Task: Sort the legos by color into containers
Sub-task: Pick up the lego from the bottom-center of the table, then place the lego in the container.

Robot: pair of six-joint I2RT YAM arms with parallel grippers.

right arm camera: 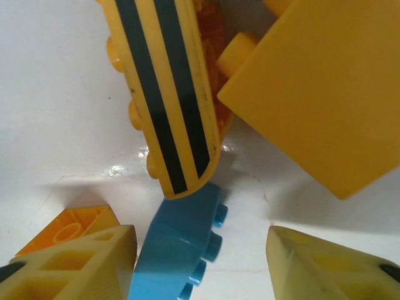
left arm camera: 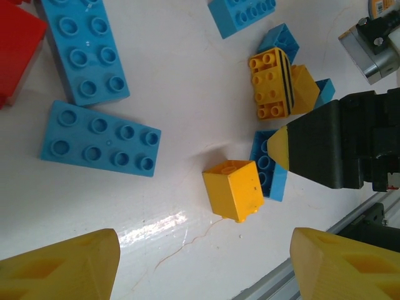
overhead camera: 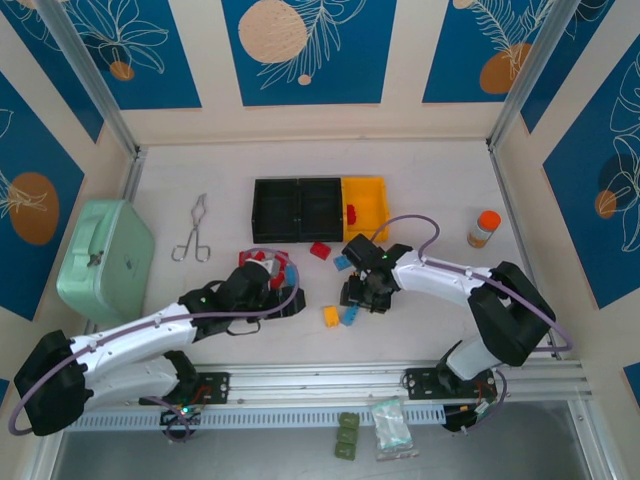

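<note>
The containers (overhead camera: 318,208), two black bins and a yellow one, stand in a row at the back. Loose legos lie in front of them: a red one (overhead camera: 319,250), a blue one (overhead camera: 342,262), and a yellow cube (left arm camera: 234,189) beside a small blue brick (left arm camera: 274,176). My left gripper (left arm camera: 203,269) hangs open over bare table just short of the yellow cube, with two long blue bricks (left arm camera: 100,139) to its left. My right gripper (right arm camera: 203,269) is open low over the table. A blue brick (right arm camera: 178,250) lies between its fingers against the left one, under a striped yellow brick (right arm camera: 169,94).
A mint-green lidded box (overhead camera: 105,255) sits at the left edge, metal tongs (overhead camera: 192,232) behind the left arm, and an orange-capped bottle (overhead camera: 484,228) at the right. The metal rail (overhead camera: 400,380) runs along the near edge. The two grippers work close together.
</note>
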